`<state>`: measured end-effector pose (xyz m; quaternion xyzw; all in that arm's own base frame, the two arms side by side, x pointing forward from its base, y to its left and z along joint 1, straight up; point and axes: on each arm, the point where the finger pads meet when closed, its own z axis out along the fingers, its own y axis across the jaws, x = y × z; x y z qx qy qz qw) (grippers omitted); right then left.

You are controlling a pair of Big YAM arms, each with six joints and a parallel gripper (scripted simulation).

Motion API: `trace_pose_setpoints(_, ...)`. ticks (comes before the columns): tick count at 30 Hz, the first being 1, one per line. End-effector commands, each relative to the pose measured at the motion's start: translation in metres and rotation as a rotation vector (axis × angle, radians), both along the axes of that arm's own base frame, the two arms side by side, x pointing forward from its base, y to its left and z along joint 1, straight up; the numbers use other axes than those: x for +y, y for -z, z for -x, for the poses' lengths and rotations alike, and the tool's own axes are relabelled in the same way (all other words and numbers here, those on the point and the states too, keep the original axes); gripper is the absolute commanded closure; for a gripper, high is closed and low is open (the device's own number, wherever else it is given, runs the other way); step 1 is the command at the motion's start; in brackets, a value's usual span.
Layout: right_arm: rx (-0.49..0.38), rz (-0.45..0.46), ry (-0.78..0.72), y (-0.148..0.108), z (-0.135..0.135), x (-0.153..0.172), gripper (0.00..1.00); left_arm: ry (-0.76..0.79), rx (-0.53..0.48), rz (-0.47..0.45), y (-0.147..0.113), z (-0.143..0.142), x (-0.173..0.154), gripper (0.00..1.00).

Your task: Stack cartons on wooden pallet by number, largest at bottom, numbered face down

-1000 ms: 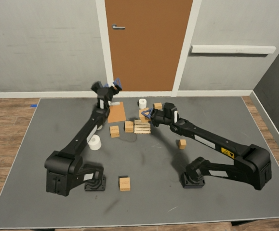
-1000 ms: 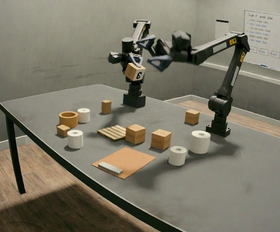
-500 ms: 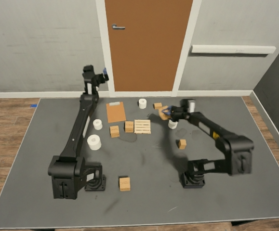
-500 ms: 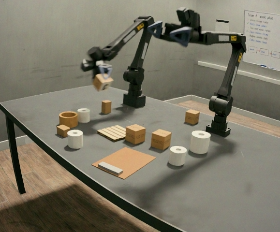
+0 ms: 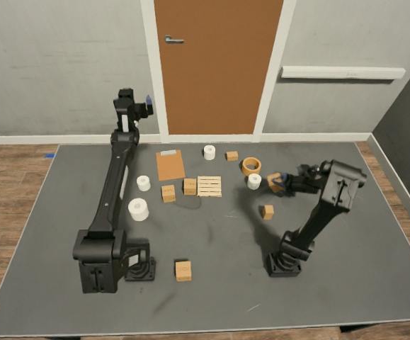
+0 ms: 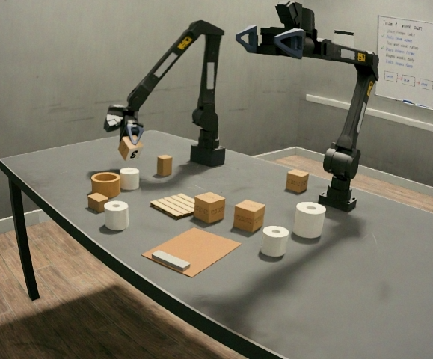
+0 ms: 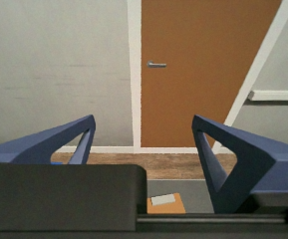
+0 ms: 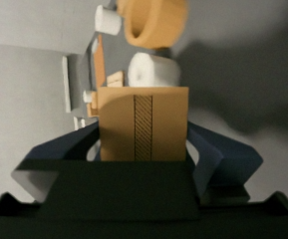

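Observation:
My right gripper (image 5: 282, 183) (image 6: 132, 135) (image 8: 143, 119) is shut on a carton (image 5: 273, 184) (image 6: 128, 146) (image 8: 144, 112), tilted in the air; the exterior view shows a black 3 on its lower face. My left gripper (image 5: 133, 101) (image 6: 269, 40) (image 7: 144, 119) is open and empty, high up. The pallet (image 5: 209, 178) (image 6: 172, 204) bears nothing. One carton (image 5: 190, 186) (image 6: 209, 207) stands close against its side, a second carton (image 5: 168, 193) (image 6: 249, 215) stands beyond, and a third carton (image 5: 183, 270) (image 6: 297, 180) stands near the left arm's base. Their numbered faces are not visible.
An orange ring (image 5: 251, 172) (image 6: 105, 189) and a white roll (image 5: 254, 181) (image 6: 129, 179) stand near the held carton. Smaller boxes (image 5: 268, 212) (image 6: 98, 202) stand apart. Other white rolls (image 5: 138, 210) (image 6: 116, 215) and a clipboard (image 5: 170, 166) (image 6: 197, 247) lie around the pallet area.

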<state>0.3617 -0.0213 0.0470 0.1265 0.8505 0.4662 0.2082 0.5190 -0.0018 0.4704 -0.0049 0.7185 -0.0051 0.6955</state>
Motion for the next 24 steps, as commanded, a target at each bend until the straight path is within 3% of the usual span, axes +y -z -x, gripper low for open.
trace_pose_setpoints(1,-0.1,0.042,-0.113,0.013,0.004,-0.038,0.45,-0.009,-0.06,-0.015,-0.044,0.001,0.006,0.0)
trace_pose_setpoints(6,-0.125,-0.009,-0.09,0.032,0.039,-0.054,0.45,-0.008,-0.061,-0.015,-0.044,0.001,0.006,0.0)
trace_pose_setpoints(8,-0.125,-0.009,-0.09,0.032,0.039,-0.054,0.45,-0.008,-0.061,-0.015,-0.044,0.001,0.006,0.0)
trace_pose_setpoints(13,-0.022,-0.168,-0.035,0.027,0.07,-0.053,0.45,-0.008,-0.061,-0.015,-0.044,0.001,0.006,0.0)
trace_pose_setpoints(16,0.003,-0.202,-0.007,0.027,0.074,-0.055,0.45,-0.008,-0.061,-0.015,-0.044,0.001,0.006,0.0)
trace_pose_setpoints(18,0.012,-0.209,-0.008,0.027,0.074,-0.053,0.45,-0.008,-0.061,-0.015,-0.044,0.001,0.006,0.0)
trace_pose_setpoints(20,-0.007,-0.173,-0.033,0.024,0.07,-0.051,0.45,-0.008,-0.061,-0.015,-0.044,0.001,0.006,0.0)
trace_pose_setpoints(21,-0.021,-0.137,-0.046,0.021,0.069,-0.052,0.45,0.0,-0.043,-0.014,-0.028,0.001,0.001,0.0)
trace_pose_setpoints(24,-0.011,-0.075,-0.073,0.025,0.068,-0.052,0.45,0.0,-0.043,-0.014,-0.028,0.001,0.001,0.0)
